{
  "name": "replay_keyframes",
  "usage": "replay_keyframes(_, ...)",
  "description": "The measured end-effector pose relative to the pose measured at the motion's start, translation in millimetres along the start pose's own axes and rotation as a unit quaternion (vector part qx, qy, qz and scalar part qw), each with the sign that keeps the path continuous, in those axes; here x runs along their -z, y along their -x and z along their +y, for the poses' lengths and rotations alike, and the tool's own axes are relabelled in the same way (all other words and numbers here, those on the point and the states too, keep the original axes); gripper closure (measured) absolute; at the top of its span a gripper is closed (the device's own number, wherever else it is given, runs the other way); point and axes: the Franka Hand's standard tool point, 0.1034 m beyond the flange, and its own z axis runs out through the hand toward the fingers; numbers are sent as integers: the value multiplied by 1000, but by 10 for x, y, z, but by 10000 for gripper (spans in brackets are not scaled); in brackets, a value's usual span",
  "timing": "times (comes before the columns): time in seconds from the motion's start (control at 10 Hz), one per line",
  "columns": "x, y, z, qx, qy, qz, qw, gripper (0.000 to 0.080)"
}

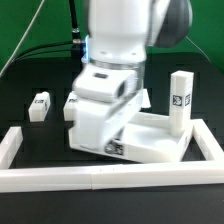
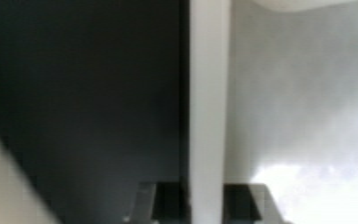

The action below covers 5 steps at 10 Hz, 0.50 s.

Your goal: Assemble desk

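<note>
Exterior view: we note the white arm [image 1: 115,40] filling the upper centre of the frame, its hand low over the tabletop [image 1: 150,140]. The tabletop sits in the lower centre on the black table [image 1: 15,105], rim up, with a tag visible on its near face. One leg [image 1: 180,100] stands upright at right of centre, in the tabletop's far right corner, tag facing us. A second leg [image 1: 40,104], looking shorter from here, lies at centre left, well apart from the tabletop. The border frame [image 1: 100,178] runs along the lower edge and up both sides. We cannot see the fingertips from this camera; the hand's body hides them. Wrist view: the gripper [image 2: 208,195] shows two dark fingers [image 2: 165,198] set narrowly on either side of a thin white wall, which we take for the tabletop's raised rim. The jaws are closed on that rim. One side of the wall is dark table, the other pale grey surface, too blurred to read further.
</note>
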Motion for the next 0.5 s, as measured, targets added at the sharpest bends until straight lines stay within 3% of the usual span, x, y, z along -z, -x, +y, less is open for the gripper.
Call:
replay_keyframes(0.1,54,-189,142,66,19,5,998,736)
replay_keyframes(0.5,53,-136,180,143,26,-6,989,736)
